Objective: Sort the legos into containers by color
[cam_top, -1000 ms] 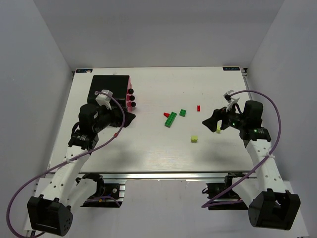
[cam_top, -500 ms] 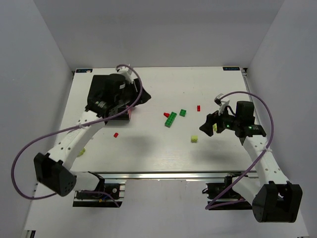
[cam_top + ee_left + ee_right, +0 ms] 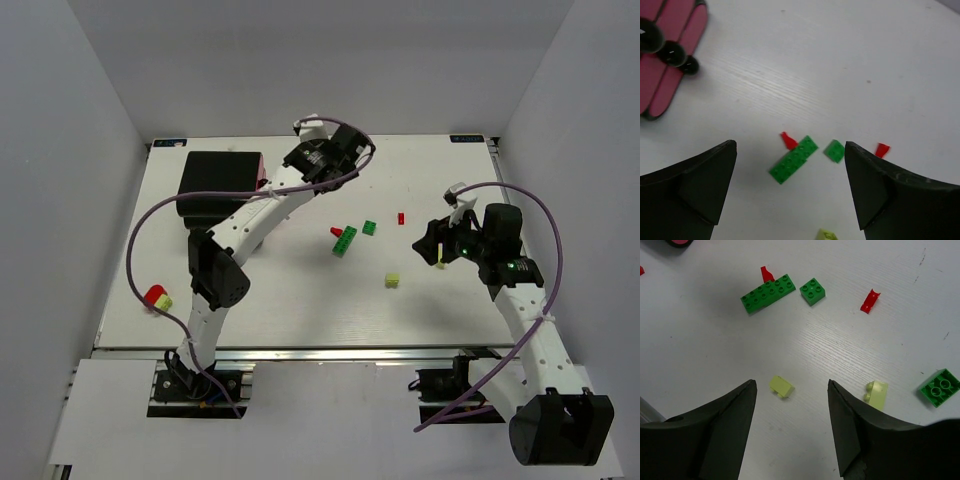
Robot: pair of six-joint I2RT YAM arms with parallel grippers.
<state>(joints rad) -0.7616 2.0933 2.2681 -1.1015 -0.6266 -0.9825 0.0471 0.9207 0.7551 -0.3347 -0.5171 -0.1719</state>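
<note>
The legos lie mid-table: a long green strip (image 3: 344,241), a small green brick (image 3: 370,228), two red pieces (image 3: 336,231) (image 3: 401,217) and a pale yellow brick (image 3: 392,280). Another yellow brick (image 3: 440,264) lies by my right gripper (image 3: 432,240), which is open and empty. In the right wrist view the gripper (image 3: 791,382) hovers over one yellow brick (image 3: 781,386), with the other (image 3: 877,394) to its right. My left gripper (image 3: 345,165) is open and empty, high over the far middle. Its view shows the pink drawers (image 3: 670,65) and the green strip (image 3: 794,159).
The black cabinet (image 3: 220,180) stands at the far left with its pink drawers (image 3: 262,185) facing right. A red piece (image 3: 155,295) and a yellow piece (image 3: 164,302) lie at the table's left edge. Another green brick (image 3: 939,387) lies at the right in the right wrist view.
My left arm has swung from the cabinet front out to the far middle of the table. A red and a yellow piece now show at the left edge. The right gripper has shifted slightly.
</note>
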